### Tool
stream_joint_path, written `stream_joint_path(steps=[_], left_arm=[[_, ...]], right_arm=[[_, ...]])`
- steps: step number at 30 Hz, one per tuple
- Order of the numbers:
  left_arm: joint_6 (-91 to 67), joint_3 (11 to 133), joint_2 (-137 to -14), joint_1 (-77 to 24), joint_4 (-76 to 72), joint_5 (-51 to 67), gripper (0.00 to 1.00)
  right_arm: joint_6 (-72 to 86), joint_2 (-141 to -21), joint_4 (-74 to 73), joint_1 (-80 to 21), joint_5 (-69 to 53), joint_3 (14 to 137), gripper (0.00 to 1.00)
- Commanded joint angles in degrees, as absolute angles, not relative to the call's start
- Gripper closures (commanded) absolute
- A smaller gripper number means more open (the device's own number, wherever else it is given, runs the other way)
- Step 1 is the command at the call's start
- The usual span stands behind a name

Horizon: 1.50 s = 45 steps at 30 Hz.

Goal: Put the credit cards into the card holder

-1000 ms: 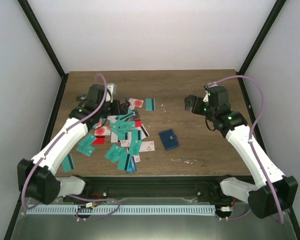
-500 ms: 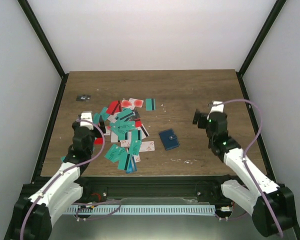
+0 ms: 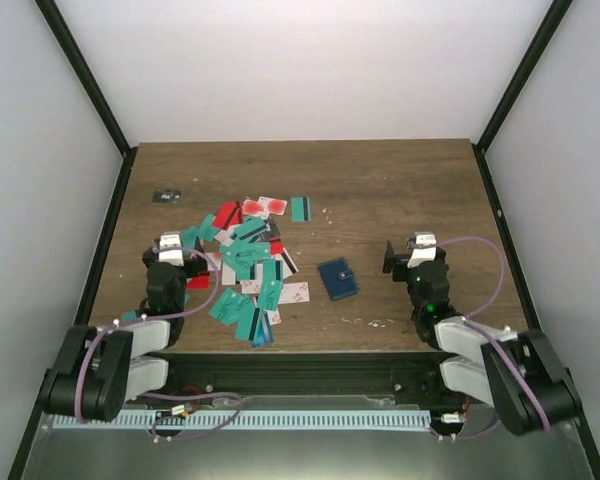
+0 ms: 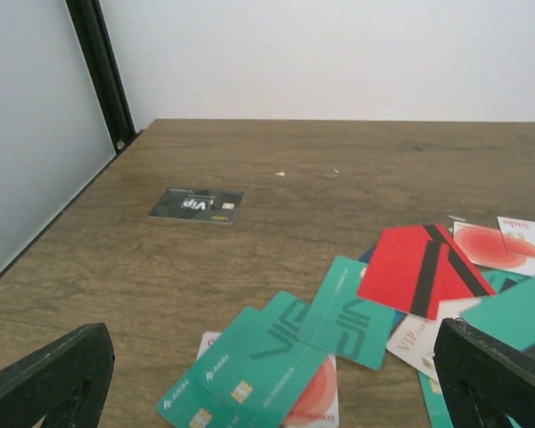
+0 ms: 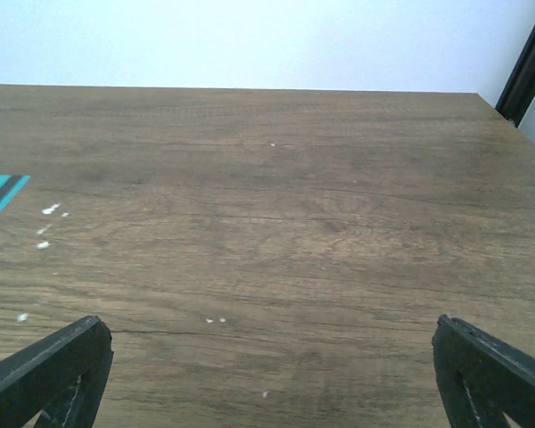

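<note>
A dark brown wood-grain bench (image 3: 400,180) fills the middle; plain white walls (image 3: 310,60) rise behind it and on both sides; slanted black metal posts (image 3: 85,75) meet its far corners; a black rail (image 3: 300,372) lines its near edge; light falls soft and even.
</note>
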State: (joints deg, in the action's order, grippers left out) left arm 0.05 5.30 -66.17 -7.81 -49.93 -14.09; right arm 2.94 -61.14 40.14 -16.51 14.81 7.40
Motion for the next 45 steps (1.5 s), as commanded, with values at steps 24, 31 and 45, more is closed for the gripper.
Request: stream_joint_path(steps=[24, 31, 45], left_arm=[[0.8, 16.06, -89.46, 1.48, -66.99, -1.34, 0.0], [0.97, 16.17, -89.38, 1.25, -67.24, -1.09, 0.0], [0.97, 16.17, -89.38, 1.25, -67.26, -1.07, 0.0]], right_arm=[[1.2, -88.31, 71.95, 0.44, -8.7, 13.84, 0.0], [1.23, -88.24, 71.39, 0.44, -8.66, 13.91, 0.0], [1.23, -88.33, 71.21, 0.44, -8.7, 14.13, 0.0]])
